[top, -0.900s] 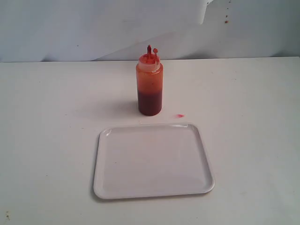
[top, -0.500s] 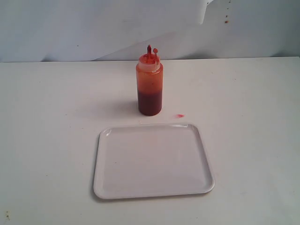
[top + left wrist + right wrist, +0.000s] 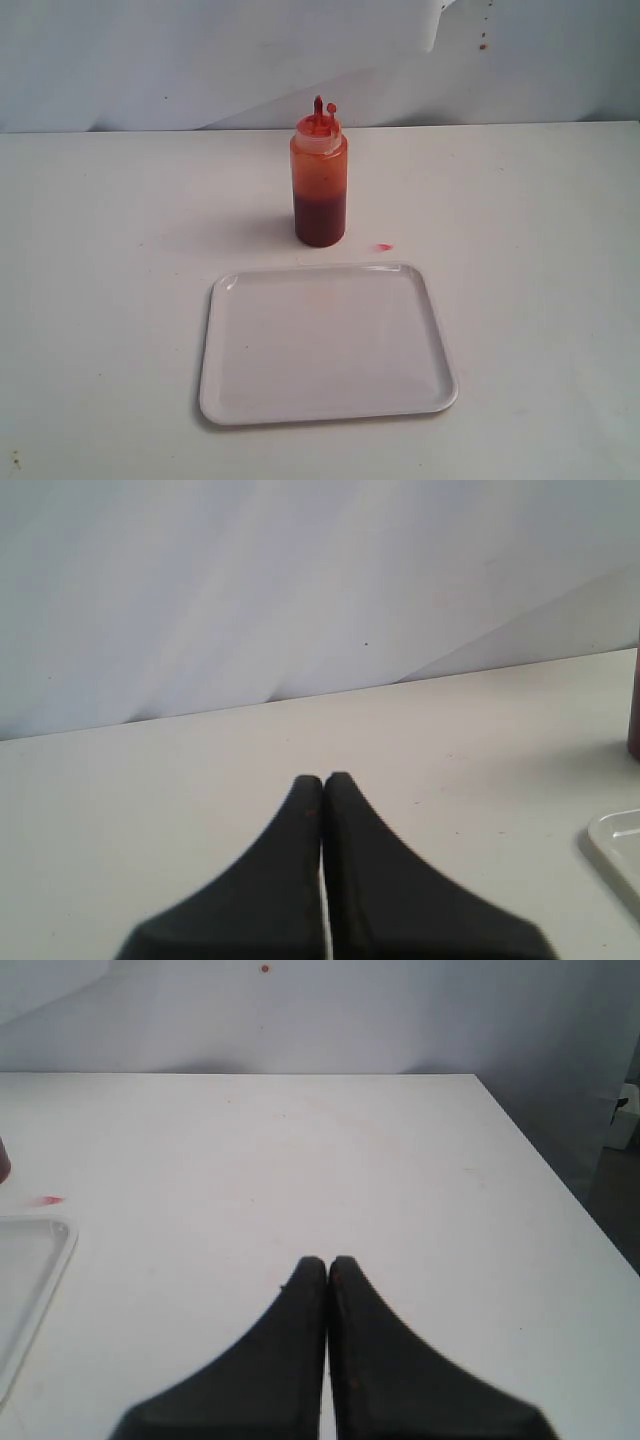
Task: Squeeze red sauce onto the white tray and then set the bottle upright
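The bottle (image 3: 320,185) stands upright on the table (image 3: 520,220), just behind the far edge of the tray (image 3: 325,350). A narrow strip of bare tabletop runs between them, so they are close but not touching. Dark red sauce (image 3: 320,222) fills the bottle's lower part, with orange-stained plastic above it. On top sits the whitish cap (image 3: 318,130), and its thin red nozzle (image 3: 318,104) points straight up. The tray lies flat in front of the bottle, and its glossy surface is plain white from rim to rim. A small red smear (image 3: 384,246) marks the table near the bottle's base, on the right in the exterior view, just off the tray's far right corner. Now the left gripper (image 3: 323,778): its two dark fingers are pressed together tip to tip with nothing between them, over bare table. In its wrist view only a sliver of the bottle and one corner of the tray show at the frame's edge, both well apart from the fingertips. The right gripper (image 3: 328,1260) is the same, fully closed and holding nothing, over open tabletop. Its wrist view catches the tray's rim, the smear and a slice of the bottle's base off to one side, again well clear of the tips. Neither gripper touches the table. Behind it all rises a pale wall (image 3: 200,60).
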Action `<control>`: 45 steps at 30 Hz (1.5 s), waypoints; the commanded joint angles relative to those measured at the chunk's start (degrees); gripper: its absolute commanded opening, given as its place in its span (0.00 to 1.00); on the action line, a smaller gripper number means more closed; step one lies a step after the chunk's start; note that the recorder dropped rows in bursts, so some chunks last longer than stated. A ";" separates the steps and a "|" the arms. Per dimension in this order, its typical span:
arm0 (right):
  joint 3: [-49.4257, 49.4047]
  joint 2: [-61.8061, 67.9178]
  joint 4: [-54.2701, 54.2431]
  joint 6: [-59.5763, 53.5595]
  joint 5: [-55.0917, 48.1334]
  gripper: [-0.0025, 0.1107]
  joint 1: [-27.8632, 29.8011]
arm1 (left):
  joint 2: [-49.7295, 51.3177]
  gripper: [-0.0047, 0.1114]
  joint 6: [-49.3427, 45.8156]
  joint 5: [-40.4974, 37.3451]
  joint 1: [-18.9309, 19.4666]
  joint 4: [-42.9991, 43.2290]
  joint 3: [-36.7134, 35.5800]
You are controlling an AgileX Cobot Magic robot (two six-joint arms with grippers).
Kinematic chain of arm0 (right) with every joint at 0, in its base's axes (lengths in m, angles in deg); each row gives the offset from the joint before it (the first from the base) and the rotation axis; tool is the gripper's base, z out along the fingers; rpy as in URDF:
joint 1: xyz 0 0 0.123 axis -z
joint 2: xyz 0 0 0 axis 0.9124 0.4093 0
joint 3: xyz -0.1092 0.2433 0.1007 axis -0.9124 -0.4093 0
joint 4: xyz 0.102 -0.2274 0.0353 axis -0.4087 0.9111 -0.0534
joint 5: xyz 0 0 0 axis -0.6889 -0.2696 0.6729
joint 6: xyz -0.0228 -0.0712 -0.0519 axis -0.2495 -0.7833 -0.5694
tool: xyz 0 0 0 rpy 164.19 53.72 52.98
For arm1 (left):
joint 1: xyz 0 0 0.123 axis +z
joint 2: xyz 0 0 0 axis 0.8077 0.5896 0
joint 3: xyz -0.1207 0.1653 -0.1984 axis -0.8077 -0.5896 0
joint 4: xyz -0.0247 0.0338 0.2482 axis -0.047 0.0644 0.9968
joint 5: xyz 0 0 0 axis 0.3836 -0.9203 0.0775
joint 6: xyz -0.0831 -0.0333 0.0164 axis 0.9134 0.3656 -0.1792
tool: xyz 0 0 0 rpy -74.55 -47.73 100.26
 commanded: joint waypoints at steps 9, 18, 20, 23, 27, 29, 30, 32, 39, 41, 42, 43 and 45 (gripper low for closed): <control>-0.18 -0.37 0.44 0.15 0.18 0.02 -0.08 | 0.21 0.05 0.17 0.19 -0.20 0.19 -0.47; -0.18 -0.37 0.44 0.15 0.18 0.02 -0.08 | 0.21 0.05 0.17 0.19 -0.20 0.19 -0.47; -0.18 -0.37 0.44 0.15 0.18 0.02 -0.08 | 0.21 0.05 0.17 0.19 -0.20 0.19 -0.47; -0.18 -0.37 0.44 0.15 0.18 0.02 -0.08 | 0.21 0.05 0.17 0.19 -0.20 0.19 -0.47; -0.18 -0.37 0.44 0.15 0.18 0.02 -0.08 | 0.21 0.05 0.52 0.19 -0.20 -0.62 -0.47; -0.18 -0.37 0.44 0.15 0.18 0.02 -0.08 | 0.21 0.05 0.54 0.19 -0.20 -6.86 -0.47; -0.18 -0.37 0.44 0.15 0.18 0.02 -0.08 | 0.21 0.05 0.54 0.19 -0.20 -9.22 -0.47; -0.18 -0.37 0.44 0.15 0.18 0.02 -0.08 | 0.21 0.05 0.54 2.42 -0.20 -10.32 -0.47; -0.18 -0.37 0.44 0.15 0.18 0.02 -0.08 | 0.21 0.05 7.95 24.95 -0.20 -18.68 -0.47; -0.18 -0.37 0.44 0.15 0.18 0.02 -0.08 | 0.21 0.05 10.09 33.84 -0.20 -18.68 -0.47; -0.18 -0.37 0.44 0.15 0.18 0.02 -0.08 | 0.21 0.05 11.39 38.82 -0.20 -18.33 -0.47; -0.18 -0.37 0.44 0.15 0.18 0.02 -0.08 | 0.21 0.05 12.00 44.05 -0.20 -17.83 -0.47; -0.18 -0.37 0.44 0.15 0.18 0.02 -0.08 | 0.53 0.05 11.58 52.23 -0.20 -16.88 -0.47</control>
